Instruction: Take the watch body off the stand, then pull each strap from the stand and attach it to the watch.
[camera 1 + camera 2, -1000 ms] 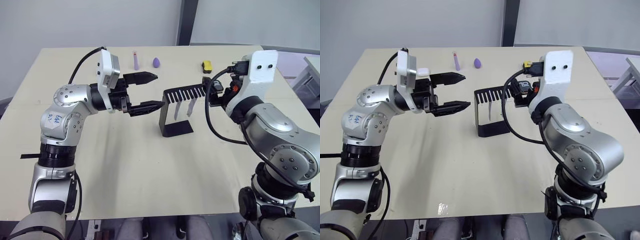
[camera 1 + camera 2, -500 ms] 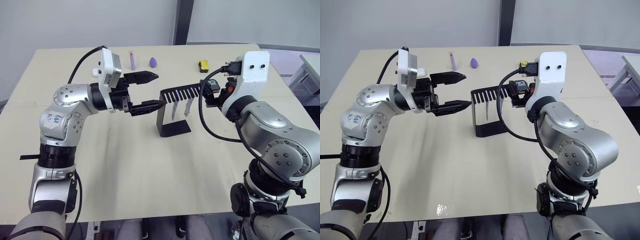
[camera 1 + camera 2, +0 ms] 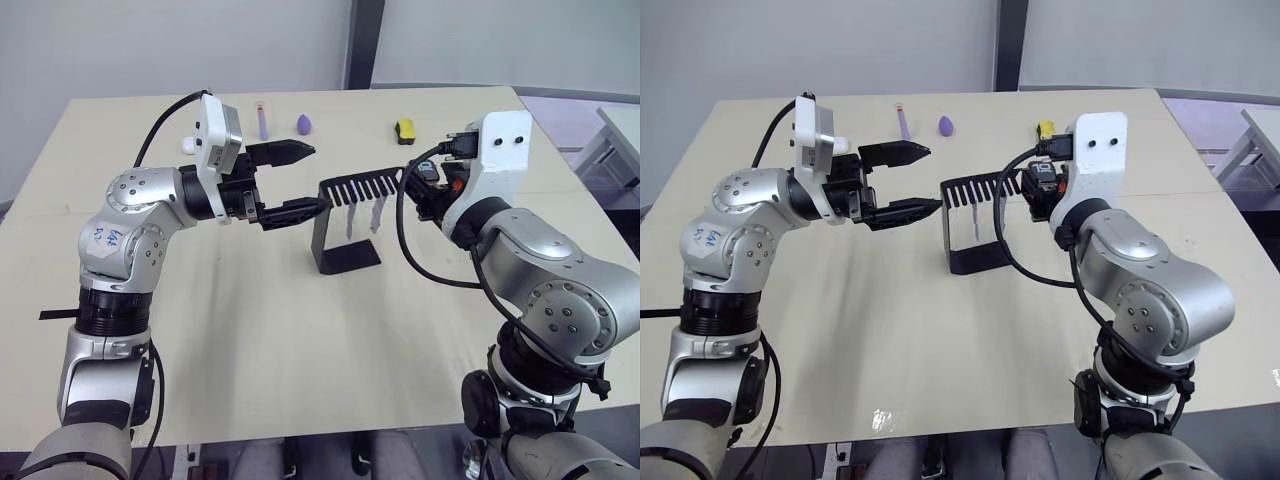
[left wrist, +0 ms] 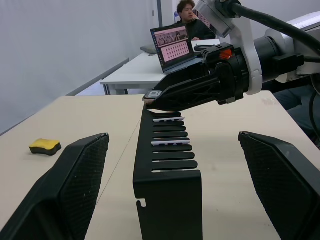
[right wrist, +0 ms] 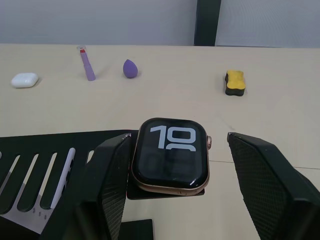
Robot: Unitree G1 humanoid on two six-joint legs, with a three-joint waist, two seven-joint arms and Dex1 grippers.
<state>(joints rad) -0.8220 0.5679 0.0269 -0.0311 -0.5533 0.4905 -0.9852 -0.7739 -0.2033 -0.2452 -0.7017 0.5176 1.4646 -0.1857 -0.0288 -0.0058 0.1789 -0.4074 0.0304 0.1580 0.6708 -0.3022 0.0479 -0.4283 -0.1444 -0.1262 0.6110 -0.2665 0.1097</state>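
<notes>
Watch body (image 5: 170,154) between closing jaws

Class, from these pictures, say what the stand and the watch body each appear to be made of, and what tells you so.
The stand looks like thin sheet metal with a matte black finish: crisp folded bends and cleanly cut comb slots suggest this. The watch body appears to have a glossy glass face, which shows faint reflections, in a copper-toned rim that looks like polished metal, though coated plastic cannot be ruled out.
</notes>
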